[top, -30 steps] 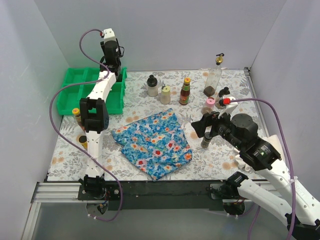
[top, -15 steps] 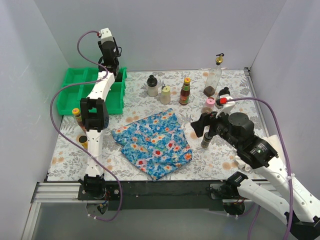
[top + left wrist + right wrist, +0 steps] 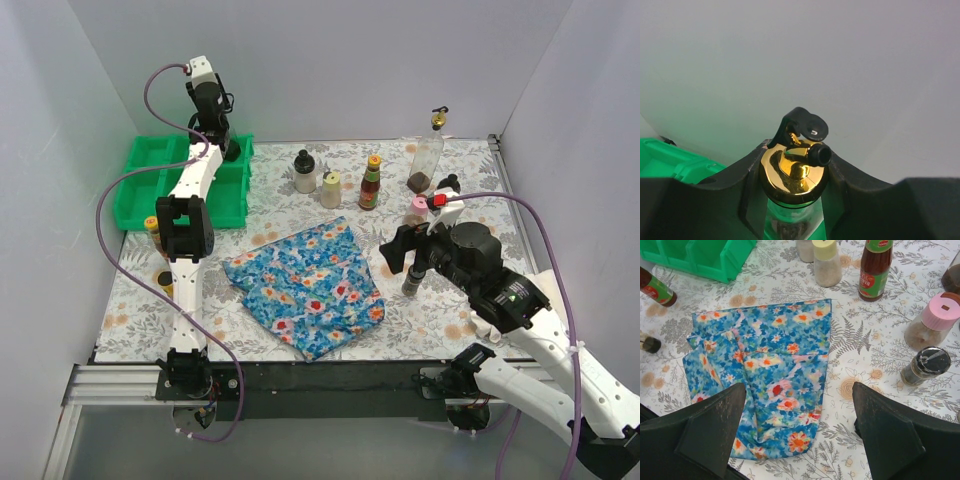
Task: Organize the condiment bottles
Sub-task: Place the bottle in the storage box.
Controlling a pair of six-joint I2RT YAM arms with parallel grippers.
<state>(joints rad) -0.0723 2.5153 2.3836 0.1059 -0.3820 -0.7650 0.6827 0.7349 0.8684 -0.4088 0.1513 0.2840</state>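
In the past second the left arm has drifted left and a little higher over the green plastic compartment tray [image 3: 138, 165]. The left gripper [image 3: 794, 189] is clamped on a clear bottle with a shiny gold pourer cap [image 3: 792, 172]. The bottle stands in the tray, so letting go of it looks like the next move. The right gripper [image 3: 800, 420] has barely moved. It gapes wide and empty above the floral worktop [image 3: 865, 370].

A cloth [image 3: 305, 285] is spread mid-worktop [image 3: 270, 215]; a tray [image 3: 130, 200] is set behind it leftward, bottles [image 3: 371, 182] behind it rightward.
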